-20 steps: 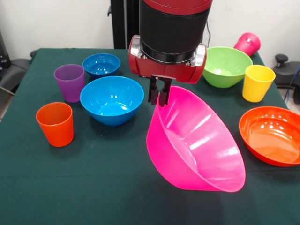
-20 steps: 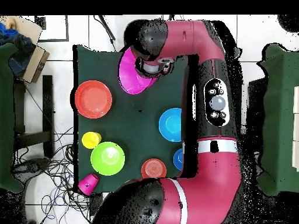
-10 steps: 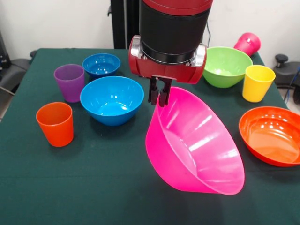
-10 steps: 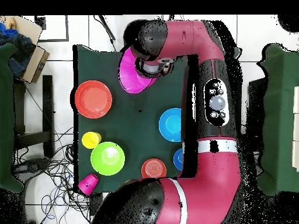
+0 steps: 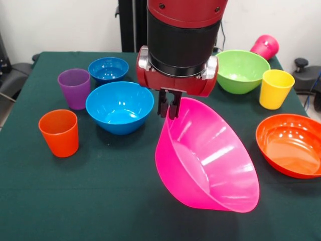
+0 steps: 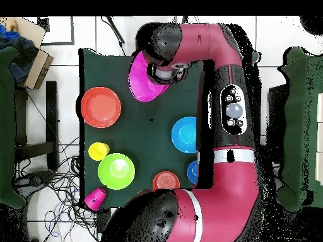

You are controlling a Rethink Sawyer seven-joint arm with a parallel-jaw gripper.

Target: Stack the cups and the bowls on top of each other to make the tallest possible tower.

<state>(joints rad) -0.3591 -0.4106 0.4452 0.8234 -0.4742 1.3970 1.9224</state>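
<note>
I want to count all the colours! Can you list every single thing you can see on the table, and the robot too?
Pink bowl: one, very large, tilted on its side, table's middle, rim pinched by the gripper.
Blue bowls: two; medium, small behind it.
Green bowl: one, far right.
Orange bowl: one, large, right edge.
Small orange bowl: one, seen from overhead.
Cups: orange, purple, yellow, upright; magenta, lying down.
Table: dark green cloth.
Gripper: red and black arm, shut on the pink rim.
</note>
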